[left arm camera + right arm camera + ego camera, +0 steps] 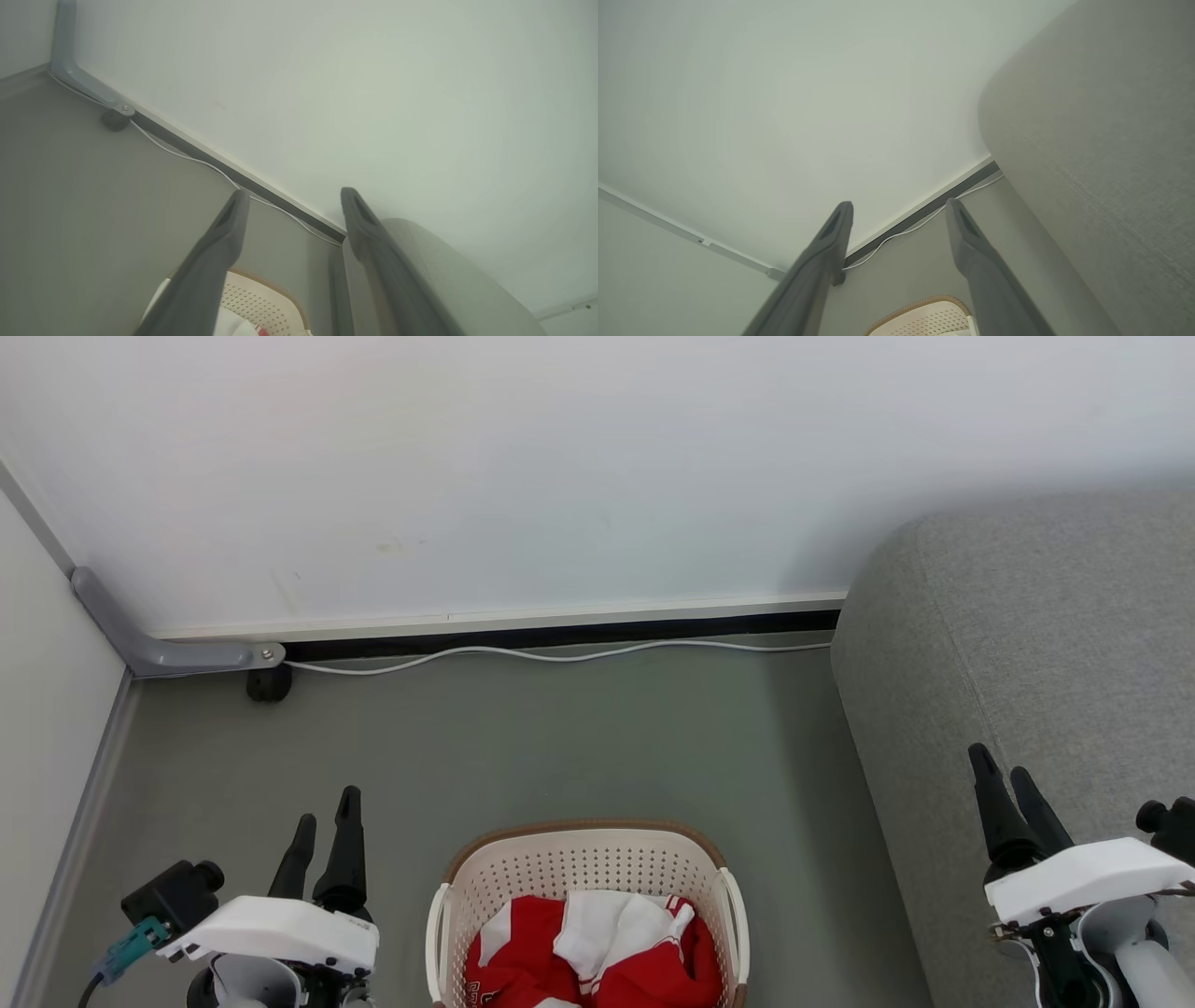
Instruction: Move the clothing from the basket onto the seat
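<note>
Red clothing point(597, 957) with white panels lies bunched in the cream basket point(579, 863), which stands on the floor at the bottom middle of the head view. The grey seat point(1018, 644) rises to the basket's right. My left gripper point(327, 810) hangs open to the left of the basket, nothing between its fingers. Over the seat's left side, my right gripper point(1001, 767) is open and empty too. The left wrist view has the basket rim point(266, 282) and the seat point(448, 275) beyond my left gripper point(292, 198). The basket rim point(920, 305) and seat point(1101, 154) appear past my right gripper point(900, 207).
A white wall point(560, 467) with a dark baseboard closes the back, and a white cable point(560, 655) runs along it. A grey bracket point(159, 649) and a black caster point(269, 683) sit in the left corner. Grey-green floor point(523, 747) lies open ahead of the basket.
</note>
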`<state>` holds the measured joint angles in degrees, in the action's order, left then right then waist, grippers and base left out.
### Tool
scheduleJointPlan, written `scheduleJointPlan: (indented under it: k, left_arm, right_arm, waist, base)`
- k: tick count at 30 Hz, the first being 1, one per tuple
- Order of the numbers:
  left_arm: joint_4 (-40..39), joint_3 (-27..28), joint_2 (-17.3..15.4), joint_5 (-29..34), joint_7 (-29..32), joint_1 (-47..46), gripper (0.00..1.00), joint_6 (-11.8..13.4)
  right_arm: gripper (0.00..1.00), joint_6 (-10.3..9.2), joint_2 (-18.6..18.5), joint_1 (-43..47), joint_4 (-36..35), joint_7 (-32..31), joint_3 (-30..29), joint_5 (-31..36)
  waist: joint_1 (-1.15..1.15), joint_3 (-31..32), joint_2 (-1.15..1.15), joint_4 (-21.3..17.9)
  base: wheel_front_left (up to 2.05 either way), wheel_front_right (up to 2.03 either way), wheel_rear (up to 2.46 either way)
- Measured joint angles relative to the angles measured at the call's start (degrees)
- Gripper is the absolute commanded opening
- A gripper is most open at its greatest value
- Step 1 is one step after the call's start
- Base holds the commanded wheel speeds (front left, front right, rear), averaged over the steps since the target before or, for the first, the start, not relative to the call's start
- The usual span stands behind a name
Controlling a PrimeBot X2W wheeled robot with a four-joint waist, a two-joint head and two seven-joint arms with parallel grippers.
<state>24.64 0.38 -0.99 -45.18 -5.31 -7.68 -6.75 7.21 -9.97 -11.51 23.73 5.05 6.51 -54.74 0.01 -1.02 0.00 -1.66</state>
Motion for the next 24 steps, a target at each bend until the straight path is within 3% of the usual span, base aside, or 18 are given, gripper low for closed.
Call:
scheduleJointPlan:
  k: [24]
  left_arm:
    - [1.46, -0.94, -0.27, 16.28, -3.88, -2.23, 1.00, 2.59]
  right_arm:
    - [1.00, 0.01, -3.18, -3.43, 1.53, 3.85, 4.49, 13.90]
  waist:
    - [0.00, 0.04, 0.00, -0.49]
  base:
    - [0.00, 0.00, 0.00]
